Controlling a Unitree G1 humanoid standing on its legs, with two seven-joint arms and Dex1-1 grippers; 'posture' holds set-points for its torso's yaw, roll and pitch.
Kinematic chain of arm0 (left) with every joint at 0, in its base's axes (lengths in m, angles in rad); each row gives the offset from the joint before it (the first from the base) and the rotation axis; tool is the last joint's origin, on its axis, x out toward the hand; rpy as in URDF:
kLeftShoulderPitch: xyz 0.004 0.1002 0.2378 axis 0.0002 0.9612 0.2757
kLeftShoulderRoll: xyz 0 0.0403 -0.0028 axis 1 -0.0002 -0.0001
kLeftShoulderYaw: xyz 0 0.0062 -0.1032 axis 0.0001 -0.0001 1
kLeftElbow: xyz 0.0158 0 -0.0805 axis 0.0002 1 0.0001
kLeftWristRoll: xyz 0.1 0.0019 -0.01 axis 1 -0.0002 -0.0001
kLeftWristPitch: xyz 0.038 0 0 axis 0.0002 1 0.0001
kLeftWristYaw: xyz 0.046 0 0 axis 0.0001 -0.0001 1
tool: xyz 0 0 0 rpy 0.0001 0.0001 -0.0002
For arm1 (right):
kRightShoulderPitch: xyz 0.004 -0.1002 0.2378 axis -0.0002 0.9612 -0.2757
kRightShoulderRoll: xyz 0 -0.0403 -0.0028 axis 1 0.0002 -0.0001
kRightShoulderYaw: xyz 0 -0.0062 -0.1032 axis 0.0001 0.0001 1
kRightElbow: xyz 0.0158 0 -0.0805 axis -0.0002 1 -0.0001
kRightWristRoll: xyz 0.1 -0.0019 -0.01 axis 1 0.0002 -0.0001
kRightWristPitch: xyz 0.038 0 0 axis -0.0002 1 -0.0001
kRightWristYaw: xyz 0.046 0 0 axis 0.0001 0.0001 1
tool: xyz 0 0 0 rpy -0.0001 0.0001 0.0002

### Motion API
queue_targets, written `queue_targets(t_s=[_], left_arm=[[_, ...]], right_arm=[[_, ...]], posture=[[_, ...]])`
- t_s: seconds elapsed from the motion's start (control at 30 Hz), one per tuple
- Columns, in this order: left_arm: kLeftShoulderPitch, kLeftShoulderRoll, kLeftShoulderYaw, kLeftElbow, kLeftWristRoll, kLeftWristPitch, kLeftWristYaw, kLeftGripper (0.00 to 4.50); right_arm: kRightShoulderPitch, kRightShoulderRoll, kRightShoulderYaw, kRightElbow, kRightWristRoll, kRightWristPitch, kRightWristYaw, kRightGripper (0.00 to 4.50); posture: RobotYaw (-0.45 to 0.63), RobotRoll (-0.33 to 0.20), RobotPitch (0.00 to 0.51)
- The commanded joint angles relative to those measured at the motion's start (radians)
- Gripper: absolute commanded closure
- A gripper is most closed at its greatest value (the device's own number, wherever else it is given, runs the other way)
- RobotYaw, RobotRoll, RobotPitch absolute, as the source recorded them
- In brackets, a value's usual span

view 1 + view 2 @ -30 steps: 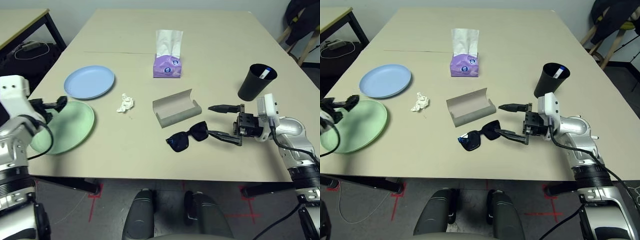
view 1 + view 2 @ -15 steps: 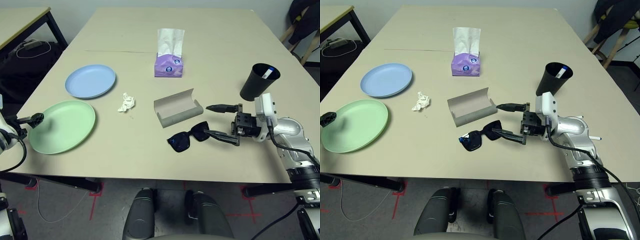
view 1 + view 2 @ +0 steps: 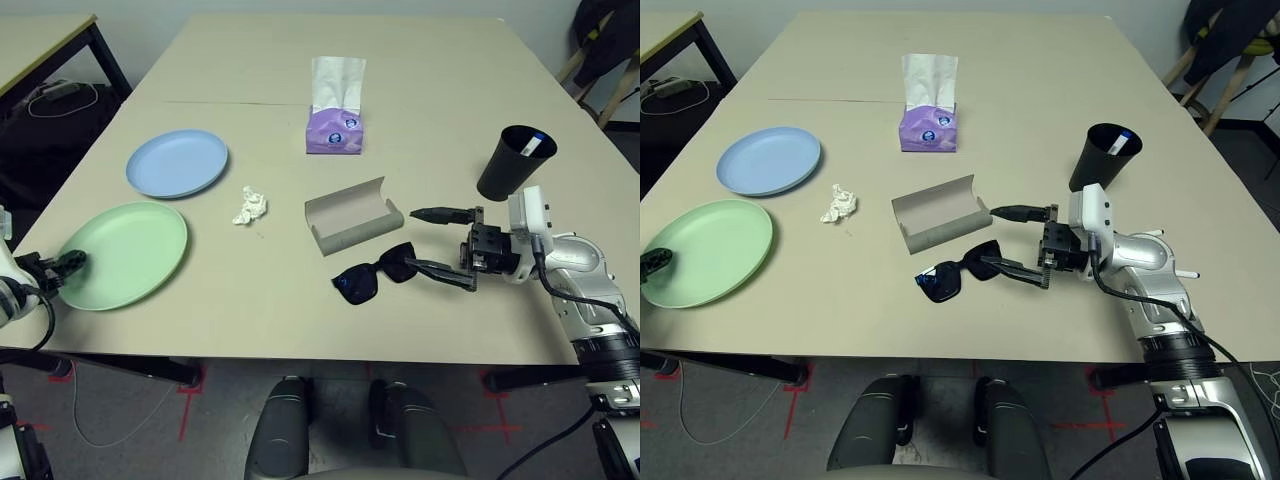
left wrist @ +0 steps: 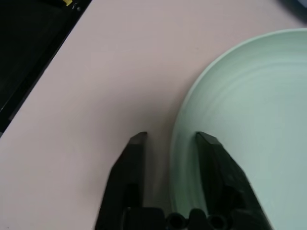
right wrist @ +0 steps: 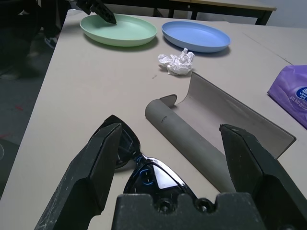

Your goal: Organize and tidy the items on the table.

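Observation:
On the table (image 3: 260, 300), the pale green plate (image 3: 125, 253) lies near the front left, with the pale blue plate (image 3: 177, 163) behind it. My left gripper (image 3: 68, 263) is low at the green plate's left rim. In the left wrist view its fingers (image 4: 136, 158) straddle that rim, narrowly apart, with a strip of table showing beside the rim. A crumpled tissue wad (image 3: 250, 206) sits left of the open grey glasses case (image 3: 350, 217). The black sunglasses (image 3: 372, 276) lie in front of the case. My right gripper (image 3: 415, 240) stands open just right of them. A black cup (image 3: 512, 163) holds the pen (image 3: 533, 145).
A purple tissue pack (image 3: 335, 125) stands behind the case, near a thin seam (image 3: 230, 104) across the table. A smaller side table (image 3: 40, 40) is at the far left, and a chair (image 3: 610, 50) at the far right.
My left arm has dropped and drawn back from above the green plate to its left rim, and its fingers have narrowed. The right gripper has hardly moved.

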State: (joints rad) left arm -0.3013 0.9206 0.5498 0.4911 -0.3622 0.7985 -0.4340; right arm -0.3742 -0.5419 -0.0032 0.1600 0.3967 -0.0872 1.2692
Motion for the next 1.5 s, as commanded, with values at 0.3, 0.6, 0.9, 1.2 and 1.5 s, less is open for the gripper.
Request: queue_targets(t_s=[0.3, 0.6, 0.9, 1.2, 1.5], left_arm=[[0.048, -0.014, 0.048, -0.041, -0.029, 0.016, -0.013, 4.46], [0.268, -0.039, 0.217, -0.282, -0.138, 0.169, -0.034, 4.46], [0.161, -0.074, 0.309, -0.427, -0.231, 0.275, 0.054, 4.46], [-0.145, -0.118, 0.144, -0.295, -0.185, 0.185, 0.138, 4.46], [-0.355, -0.213, 0.051, -0.089, -0.098, -0.017, 0.258, 4.46]], right_arm=[[0.013, 0.0, 0.009, 0.015, -0.014, -0.011, -0.005, 0.0], [0.015, 0.003, 0.009, 0.019, -0.018, -0.016, -0.006, 0.0], [-0.003, 0.011, 0.018, 0.038, -0.023, -0.019, -0.001, 0.0], [-0.023, 0.021, 0.01, 0.055, -0.016, -0.024, -0.025, 0.0], [-0.025, 0.049, -0.01, 0.013, 0.021, 0.038, -0.097, 0.0]], posture=[[0.14, 0.0, 0.121], [0.15, 0.0, 0.123], [0.17, 0.0, 0.116], [0.16, 0.0, 0.114], [0.15, 0.0, 0.116]])
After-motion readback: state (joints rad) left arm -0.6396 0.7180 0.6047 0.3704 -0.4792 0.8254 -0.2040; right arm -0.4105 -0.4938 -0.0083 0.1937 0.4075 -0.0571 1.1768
